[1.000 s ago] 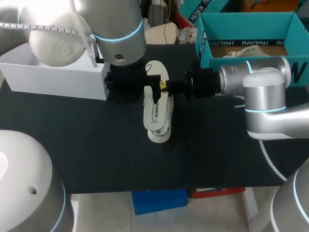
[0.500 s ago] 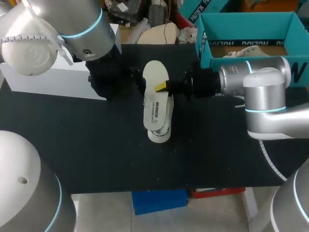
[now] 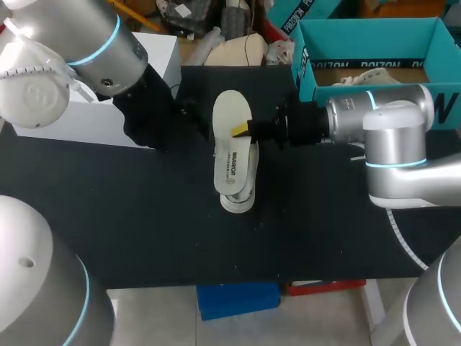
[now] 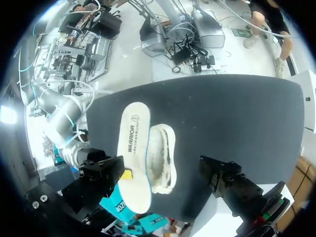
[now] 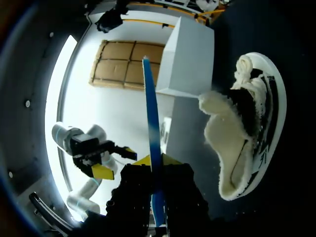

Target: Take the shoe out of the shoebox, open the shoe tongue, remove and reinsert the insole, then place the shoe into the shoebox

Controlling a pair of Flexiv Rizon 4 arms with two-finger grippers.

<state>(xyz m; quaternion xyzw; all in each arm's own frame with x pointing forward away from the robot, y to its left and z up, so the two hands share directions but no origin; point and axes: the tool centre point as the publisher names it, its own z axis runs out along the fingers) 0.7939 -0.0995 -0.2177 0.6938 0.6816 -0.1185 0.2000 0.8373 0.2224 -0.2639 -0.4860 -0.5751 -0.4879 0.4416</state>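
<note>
Insole [image 3: 232, 148] pinched by right end effector [image 5: 155, 160] (edge-on), over shoe [image 3: 238, 200], left end effector [image 4: 163, 173] spread wide

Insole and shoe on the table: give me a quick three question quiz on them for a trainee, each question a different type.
1. True or false: the insole lies fully inside the shoe.
2. Which gripper is shut on the insole? A) left B) right C) neither
3. Fill in: the teal shoebox stands on the robot's ____ side.
Key: 1 false, it is held outside the shoe. 2 B, the right gripper pinches its edge. 3 right.
</note>
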